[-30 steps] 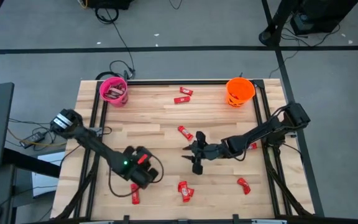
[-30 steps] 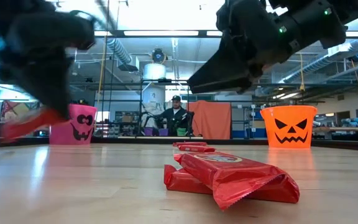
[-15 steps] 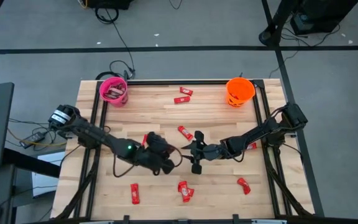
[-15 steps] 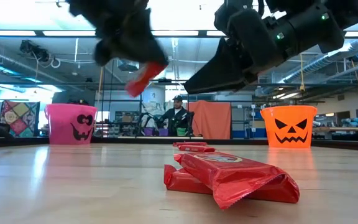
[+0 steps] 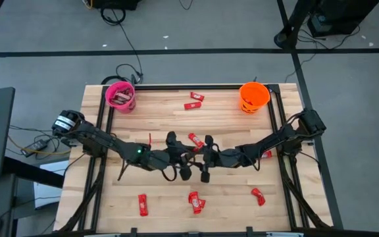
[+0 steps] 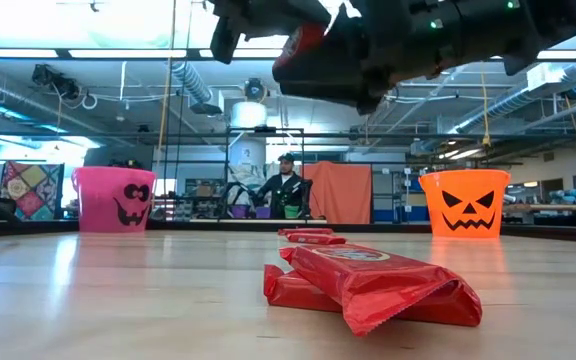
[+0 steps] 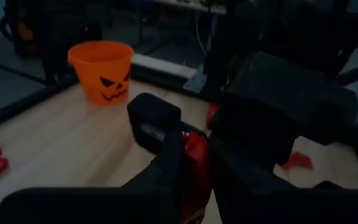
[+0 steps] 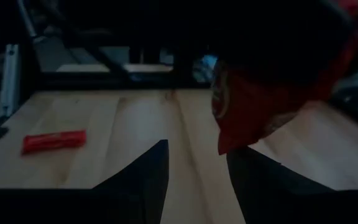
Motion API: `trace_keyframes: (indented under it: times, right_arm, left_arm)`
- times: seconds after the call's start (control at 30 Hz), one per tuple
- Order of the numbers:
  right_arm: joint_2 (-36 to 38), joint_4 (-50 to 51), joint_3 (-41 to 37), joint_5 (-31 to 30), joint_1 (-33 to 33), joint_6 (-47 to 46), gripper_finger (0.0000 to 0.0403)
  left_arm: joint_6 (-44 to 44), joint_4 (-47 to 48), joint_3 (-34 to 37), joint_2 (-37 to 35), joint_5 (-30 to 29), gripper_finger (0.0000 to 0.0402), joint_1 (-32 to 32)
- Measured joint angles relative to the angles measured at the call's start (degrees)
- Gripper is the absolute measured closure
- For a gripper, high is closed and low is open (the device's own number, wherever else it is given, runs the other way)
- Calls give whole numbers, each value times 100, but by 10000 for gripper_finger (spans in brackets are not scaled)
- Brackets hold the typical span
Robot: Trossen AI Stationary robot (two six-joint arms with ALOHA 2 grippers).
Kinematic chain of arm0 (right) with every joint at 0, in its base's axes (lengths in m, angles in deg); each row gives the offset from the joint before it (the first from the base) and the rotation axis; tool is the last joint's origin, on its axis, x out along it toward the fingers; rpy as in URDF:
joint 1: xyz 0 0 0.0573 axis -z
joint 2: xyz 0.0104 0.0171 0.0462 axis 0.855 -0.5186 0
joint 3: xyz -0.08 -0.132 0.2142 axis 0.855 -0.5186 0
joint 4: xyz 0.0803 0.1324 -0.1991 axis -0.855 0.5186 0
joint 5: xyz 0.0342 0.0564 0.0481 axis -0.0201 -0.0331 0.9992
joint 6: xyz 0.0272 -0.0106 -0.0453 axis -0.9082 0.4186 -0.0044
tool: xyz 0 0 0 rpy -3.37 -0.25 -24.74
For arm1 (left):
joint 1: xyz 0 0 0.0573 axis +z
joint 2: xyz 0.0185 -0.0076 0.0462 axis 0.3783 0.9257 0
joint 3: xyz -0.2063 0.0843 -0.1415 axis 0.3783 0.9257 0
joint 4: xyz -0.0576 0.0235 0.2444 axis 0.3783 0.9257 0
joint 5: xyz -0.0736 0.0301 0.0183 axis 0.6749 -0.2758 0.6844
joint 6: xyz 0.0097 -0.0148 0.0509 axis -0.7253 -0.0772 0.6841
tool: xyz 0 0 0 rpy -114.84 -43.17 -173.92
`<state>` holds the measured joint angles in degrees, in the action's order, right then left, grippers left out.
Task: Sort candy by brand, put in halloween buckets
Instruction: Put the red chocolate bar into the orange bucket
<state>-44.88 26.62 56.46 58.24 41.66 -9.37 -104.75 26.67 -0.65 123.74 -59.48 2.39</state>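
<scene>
Left wrist view: glossy red bar (image 7: 196, 174) pinched in left tool (image 7: 194, 180).

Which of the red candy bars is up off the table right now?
The red candy bar pinched in the left gripper, held in the air mid-table in front of the right gripper. The other red bars lie flat on the wood.

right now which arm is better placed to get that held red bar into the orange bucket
Right. The left gripper holds the red bar mid-table, right at the open right gripper, and the orange bucket stands on the right arm's side, so a handover looks likely.
</scene>
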Motion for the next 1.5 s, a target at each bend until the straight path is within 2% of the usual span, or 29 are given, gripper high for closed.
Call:
trace_keyframes:
  times: [0.2, 0.3, 0.6, 0.87, 1.03, 1.23, 1.4, 1.5]
  right_arm:
    - [0, -263, 0, -511, 89, 273, 236]
    - [2, -188, 0, -724, 145, 219, 255]
    - [4, 94, 0, -947, 188, 100, 385]
    - [24, 762, 0, -1413, 188, 32, 386]
    - [230, 1831, 0, -1366, 267, -324, 393]
    - [749, 3376, -2, -1090, 393, -882, 396]
    - [1249, 4977, 0, 286, 553, -1656, 397]
    - [1503, 5950, 0, 472, 562, -1974, 398]
  left_arm:
    - [97, -208, 0, 0, 0, 328, 73]
    - [95, -245, 0, 0, 7, 328, 73]
    - [-76, -210, 0, 0, -4, 318, 94]
    - [-278, 71, 0, 0, -4, 250, 358]
    - [-838, 744, -4, -2, 141, 198, 732]
    - [-947, 1234, -5, -11, 239, 158, 1026]
    - [-1037, 2014, -4, -6, 197, 152, 1226]
    - [-1359, 2563, -3, 50, 166, 152, 1380]
